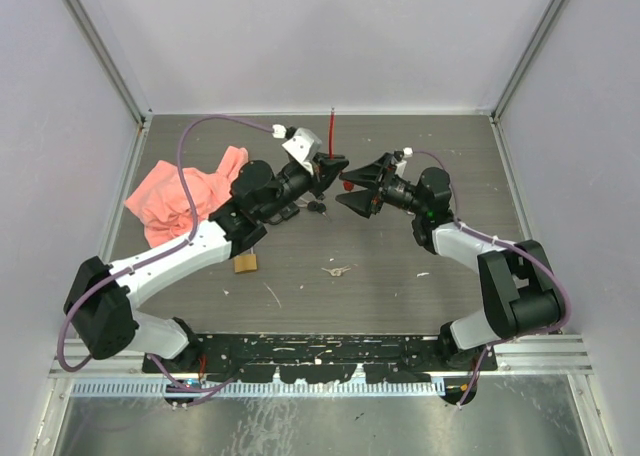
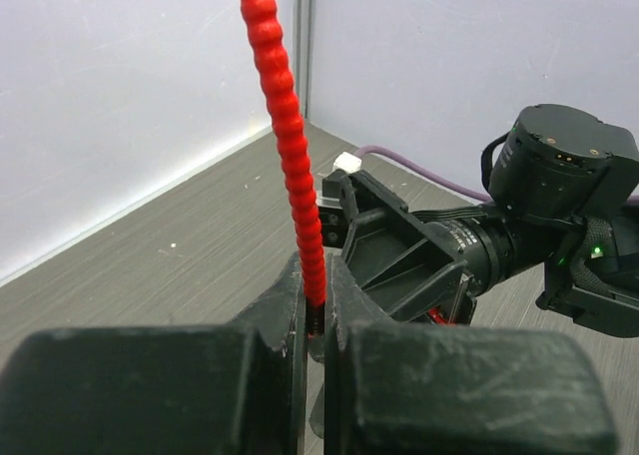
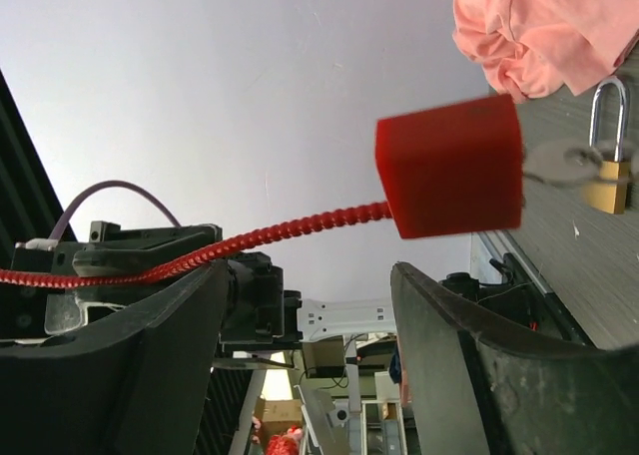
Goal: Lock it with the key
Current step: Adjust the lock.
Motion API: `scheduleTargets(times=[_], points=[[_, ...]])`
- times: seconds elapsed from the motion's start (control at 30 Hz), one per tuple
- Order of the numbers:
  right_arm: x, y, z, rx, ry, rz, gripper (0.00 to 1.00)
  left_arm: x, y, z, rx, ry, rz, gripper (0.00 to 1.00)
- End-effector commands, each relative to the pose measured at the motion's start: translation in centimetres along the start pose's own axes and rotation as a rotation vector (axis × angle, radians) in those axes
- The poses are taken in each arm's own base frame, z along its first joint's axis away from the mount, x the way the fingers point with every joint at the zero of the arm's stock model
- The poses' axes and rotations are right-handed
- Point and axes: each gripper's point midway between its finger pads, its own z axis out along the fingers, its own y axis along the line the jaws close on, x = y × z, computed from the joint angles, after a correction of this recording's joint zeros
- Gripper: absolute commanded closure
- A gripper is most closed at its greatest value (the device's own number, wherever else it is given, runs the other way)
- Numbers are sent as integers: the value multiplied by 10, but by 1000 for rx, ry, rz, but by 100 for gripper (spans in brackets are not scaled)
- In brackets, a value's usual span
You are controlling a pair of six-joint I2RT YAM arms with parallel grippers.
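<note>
Though open, right claw [image 1: 347,189] near left claw's [image 2: 316,315] padlock [image 3: 449,166].

Brightness: bright and even in all three views, soft white light from overhead.
Shadows: faint and short on the table [image 1: 400,276].
Glare: dull sheen on the metal strip [image 1: 300,426] at 6 o'clock, top view; pale walls [image 1: 300,36] nearly washed out.
Blur: red lock [image 3: 449,166] soft-edged at 2 o'clock, right wrist view; fingers [image 2: 150,395] out of focus at 6 o'clock, left wrist view.
Distortion: wall edges splayed outward, top view.
</note>
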Motion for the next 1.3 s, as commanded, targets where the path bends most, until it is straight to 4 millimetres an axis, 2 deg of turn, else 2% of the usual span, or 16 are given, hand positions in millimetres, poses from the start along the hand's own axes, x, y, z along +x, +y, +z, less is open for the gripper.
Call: scheduleTargets(times=[0.0, 0.17, 0.23, 0.33, 0.4, 0.5, 0.57, 0.77, 0.93, 1.03, 1.13, 1.27], points=[[-10, 17, 7, -38, -36, -48, 29, -48, -17, -2, 39, -162, 51, 100], [-16, 13, 8, -44, -59, -37, 43, -37, -23, -17, 36, -161, 29, 100], [-16, 17, 7, -55, -63, -38, 46, -31, -26, -22, 46, -151, 22, 100], [-15, 23, 6, -81, -58, -22, 42, -18, -25, -27, 35, -133, 19, 100], [-13, 23, 6, -77, -41, -13, 38, -26, -17, -35, -16, -157, 14, 100], [-10, 17, 3, -55, -31, -1, 33, -25, 4, -41, -133, -165, 0, 100], [-7, 14, 2, -37, -26, -2, 32, -26, 9, -43, -164, -175, -4, 100], [-10, 15, 2, -31, -40, 2, 31, -33, -5, -43, -88, -211, -27, 100], [-12, 16, 6, -35, -40, 26, 32, -31, -15, -43, -31, -203, -26, 100], [-6, 18, 7, -35, -17, 29, 33, -26, -7, -42, -75, -182, -9, 100], [-10, 26, -1, -66, -33, -11, 33, -21, 9, -42, -152, -157, 39, 100], [-33, 43, -23, -97, -105, -169, 32, -18, 13, -43, -160, -139, 80, 100]])
